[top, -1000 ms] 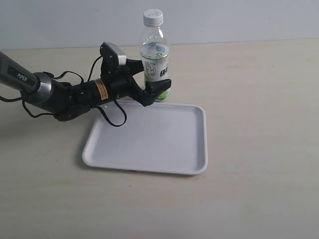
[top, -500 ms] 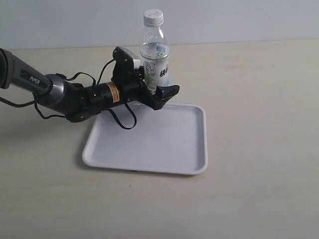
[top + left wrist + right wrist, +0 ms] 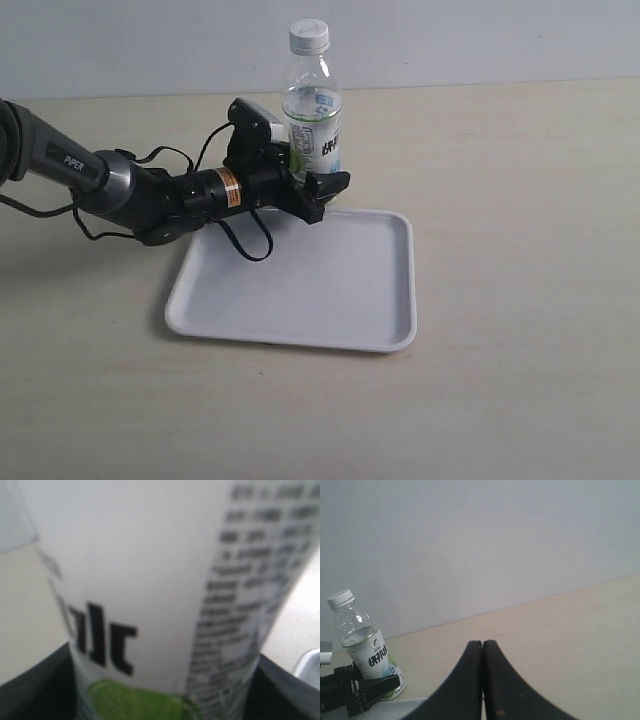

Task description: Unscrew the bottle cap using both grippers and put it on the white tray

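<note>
The bottle cap [image 3: 308, 36] sits screwed on the bottle's neck, so the unscrewing has not begun. The largest thing in the scene is the pale worktop [image 3: 520, 250]. At its centre lies the white tray [image 3: 300, 285], with nothing on it. The bottle [image 3: 312, 120] stands upright on the worktop at about twelve o'clock from the tray, just beyond its far rim. The left pincer [image 3: 318, 178] reaches in from nine o'clock and pinches the bottle low on its label, one dark jaw against each side. The right pincer [image 3: 482, 647] is outside the exterior view. Its own camera shows its jaws pressed together on nothing, well apart from the bottle. By my judgement the bottle is braced. What remains is gripping the cap, twisting it off and setting it on the tray.
</note>
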### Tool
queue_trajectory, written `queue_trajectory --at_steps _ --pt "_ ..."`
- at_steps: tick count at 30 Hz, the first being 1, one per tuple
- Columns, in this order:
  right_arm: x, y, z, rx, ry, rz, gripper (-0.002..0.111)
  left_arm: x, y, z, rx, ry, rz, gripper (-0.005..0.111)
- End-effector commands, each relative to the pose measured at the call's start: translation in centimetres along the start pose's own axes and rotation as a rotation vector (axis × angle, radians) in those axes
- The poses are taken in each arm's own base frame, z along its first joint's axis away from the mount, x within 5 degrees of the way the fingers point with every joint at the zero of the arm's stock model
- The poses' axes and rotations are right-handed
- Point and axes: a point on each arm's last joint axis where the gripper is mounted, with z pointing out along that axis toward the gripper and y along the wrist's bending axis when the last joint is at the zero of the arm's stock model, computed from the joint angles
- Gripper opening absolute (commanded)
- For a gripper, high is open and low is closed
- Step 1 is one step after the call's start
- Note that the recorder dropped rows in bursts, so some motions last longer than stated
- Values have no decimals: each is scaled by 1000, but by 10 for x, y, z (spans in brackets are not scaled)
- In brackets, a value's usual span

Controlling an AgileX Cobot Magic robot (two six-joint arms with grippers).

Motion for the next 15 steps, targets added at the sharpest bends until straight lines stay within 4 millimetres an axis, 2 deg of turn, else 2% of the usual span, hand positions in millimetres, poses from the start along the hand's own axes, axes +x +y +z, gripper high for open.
queue_trajectory --at_steps 1,4,10,15 --pt "2 -1 0 6 1 -2 4 -1 -2 1 14 -2 10 24" --pt "-1 0 0 2 -27 9 8 -1 -2 1 15 0 11 0" --pt "-24 1 -4 -25 -251 149 10 -9 -1 0 11 27 45 0" --pt "-66 15 -8 -59 -272 153 10 -17 2 -3 -14 116 95 0"
